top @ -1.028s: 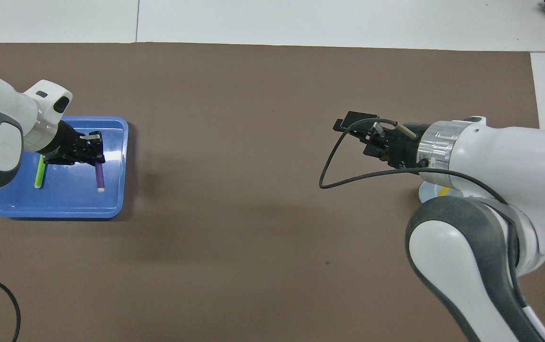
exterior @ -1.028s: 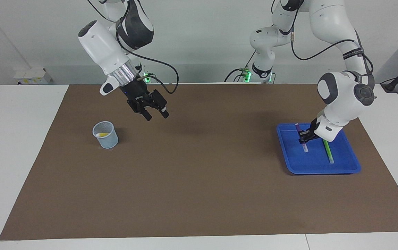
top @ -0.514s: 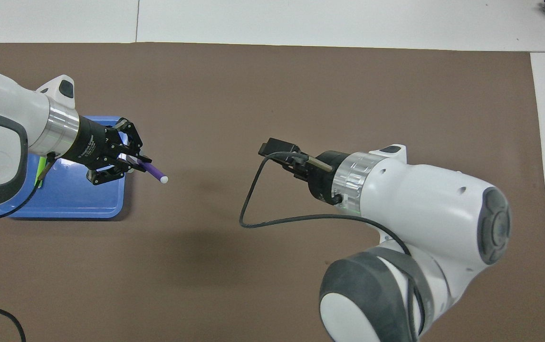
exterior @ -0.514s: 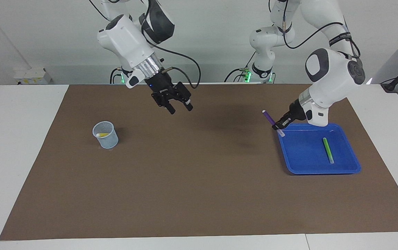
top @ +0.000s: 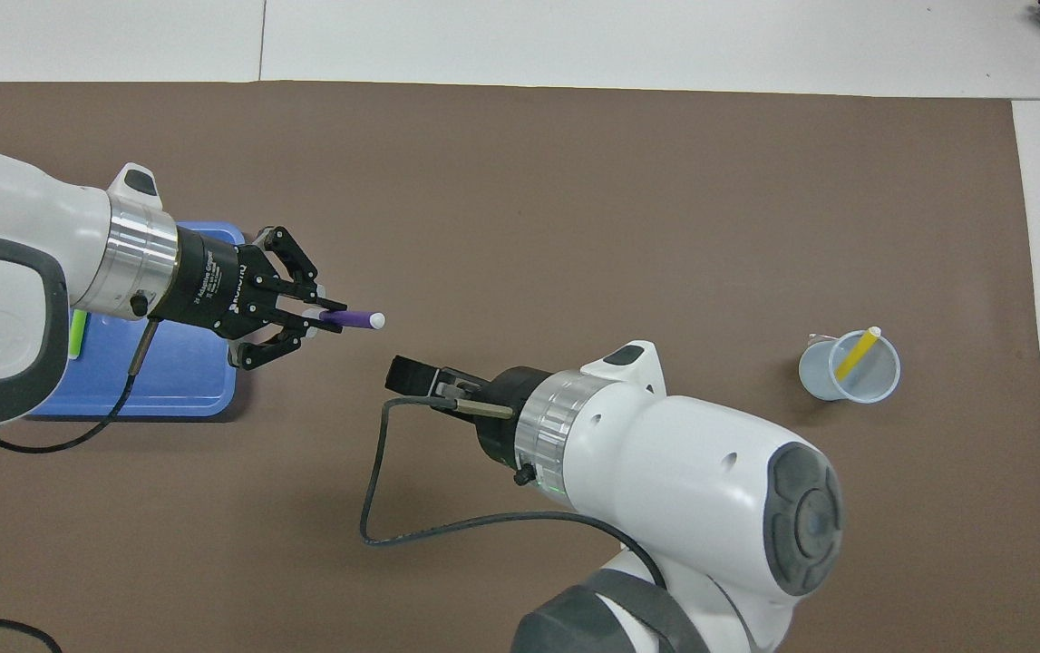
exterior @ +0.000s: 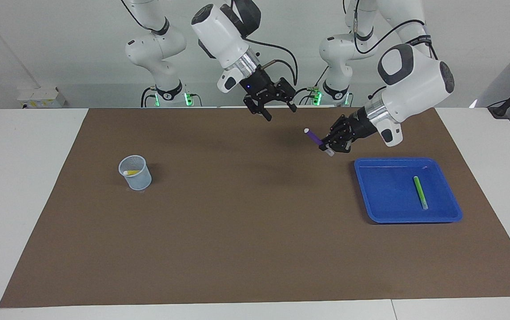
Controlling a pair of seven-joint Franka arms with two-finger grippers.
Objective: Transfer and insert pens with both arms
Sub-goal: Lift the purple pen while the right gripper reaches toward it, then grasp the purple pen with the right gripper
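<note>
Brown mat below me: my left gripper [exterior: 331,143] is clamped on the purple pen [exterior: 316,139], its tip pointing at my right gripper [exterior: 276,109], fingers apart, just beside it. If I misalign the handover, the thinly held pen could slip.

White lettering ran along the black body of the left claw [top: 297,308] in the overhead view, but it could not be read.
</note>
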